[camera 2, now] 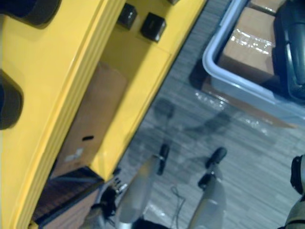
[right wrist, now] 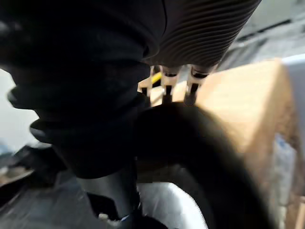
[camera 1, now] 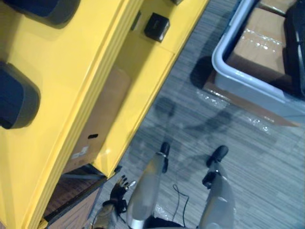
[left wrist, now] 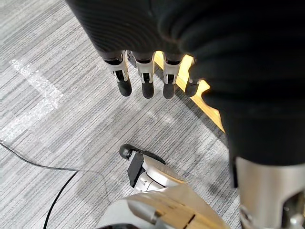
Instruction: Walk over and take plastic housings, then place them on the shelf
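A yellow shelf [camera 1: 62, 62] took up the robot's left side, seen from above. A dark rounded housing [camera 1: 16, 98] sat on the shelf's top level, and a second housing [camera 1: 47, 9] sat further along the same level. On a lower level of the shelf lay a small black block [camera 1: 156, 26], with a second black block [camera 2: 127, 15] just beside it. A cardboard box [camera 1: 102, 114] lay inside the shelf below those blocks, with a dark slot in its side. A brown wooden top [camera 1: 71, 195] showed under the near end of the shelf.

To the right of the shelf, well apart from it across the grey carpet floor [camera 1: 238, 162], stood a pale grey bin [camera 1: 224, 67]. Brown cartons [camera 1: 259, 38] lay in the bin. A dark glossy part [camera 2: 293, 43], much like the housings on the shelf, rested at the side of the bin furthest from the shelf.

The left hand [left wrist: 133, 33] hung by the near corner of the shelf. Its fingers were straight and relaxed above the carpet and held nothing. The right hand [right wrist: 200, 38] sat close over a dark curved thing [right wrist: 209, 152], with brown cardboard beyond it. This hand was open. I could not tell whether the dark curved thing was a housing.
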Available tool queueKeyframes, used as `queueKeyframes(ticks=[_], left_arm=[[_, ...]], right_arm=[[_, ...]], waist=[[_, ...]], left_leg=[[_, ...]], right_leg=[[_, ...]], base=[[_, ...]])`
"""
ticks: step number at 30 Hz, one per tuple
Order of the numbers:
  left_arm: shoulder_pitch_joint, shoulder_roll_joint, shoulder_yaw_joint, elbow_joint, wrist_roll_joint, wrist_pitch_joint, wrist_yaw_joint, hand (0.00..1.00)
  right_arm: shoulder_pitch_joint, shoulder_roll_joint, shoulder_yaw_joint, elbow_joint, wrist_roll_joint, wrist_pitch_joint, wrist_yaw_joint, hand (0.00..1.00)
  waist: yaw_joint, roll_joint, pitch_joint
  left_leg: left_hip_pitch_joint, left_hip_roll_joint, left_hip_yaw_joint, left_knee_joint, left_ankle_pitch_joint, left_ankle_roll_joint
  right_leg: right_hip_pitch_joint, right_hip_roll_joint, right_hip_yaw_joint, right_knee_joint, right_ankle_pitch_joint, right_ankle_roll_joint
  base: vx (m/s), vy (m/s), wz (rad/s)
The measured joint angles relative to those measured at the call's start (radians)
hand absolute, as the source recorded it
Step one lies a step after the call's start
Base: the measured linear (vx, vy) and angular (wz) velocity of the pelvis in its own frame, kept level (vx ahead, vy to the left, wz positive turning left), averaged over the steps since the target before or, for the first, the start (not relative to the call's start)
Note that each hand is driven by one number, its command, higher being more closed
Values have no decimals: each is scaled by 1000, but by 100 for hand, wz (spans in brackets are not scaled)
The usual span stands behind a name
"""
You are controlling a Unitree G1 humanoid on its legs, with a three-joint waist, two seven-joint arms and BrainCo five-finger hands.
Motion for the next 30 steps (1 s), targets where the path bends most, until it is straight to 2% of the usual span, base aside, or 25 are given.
queueKeyframes(ticks=[3, 11, 19, 22, 24, 28, 30], left_arm=[[0, 0, -1, 0, 0, -1, 0, 0], [0, 0, -3, -3, 1, -14, 4, 0], [1, 0, -3, -9, 3, -39, 13, 0], [1, 0, -3, -28, 0, -76, 43, 0], [1, 0, -3, -53, 0, -129, 75, 0], [-5, 1, -2, -143, -40, -209, 118, 0], [-29, 4, -2, -215, -40, -224, 135, 0]], right_arm=[[-1, -8, 30, -14, -37, 2, -3, 100], [-9, -20, 73, -52, -40, 6, -2, 100], [0, -16, 75, -54, -69, 14, -8, 100], [2, -3, 75, -53, -104, -7, -48, 100], [2, 15, 75, -55, -111, -29, -107, 100], [-1, 25, 75, -70, -149, -43, -207, 100], [-2, 25, 75, -85, -169, -45, -242, 100]], waist=[[1, 0, 0], [3, 1, -1], [10, 4, -3], [11, 4, -3], [13, 4, -3], [16, 4, -3], [16, 4, -3]], left_leg=[[0, 1, 0, 0, 0, 0], [9, 3, 1, -2, 0, 0], [10, 4, 0, -1, 2, -2], [12, 4, 0, -1, 2, -2], [16, 5, 0, -1, 2, -2], [37, 6, 0, -6, 3, -3], [47, 5, 0, -17, 8, -4]], right_leg=[[0, 0, -1, 0, 0, 2], [4, 0, -1, 7, -3, 1], [6, 1, -2, 8, -3, 0], [7, 1, -2, 10, -3, 0], [8, 1, -1, 13, -4, 0], [29, 0, -2, 14, -7, -3], [37, -1, -3, 14, -9, -7]], base=[[0, 0, 0], [0, 0, 0], [0, 0, 0], [0, 0, 0], [0, 0, 0], [0, 0, 0], [-18, -15, 4]])
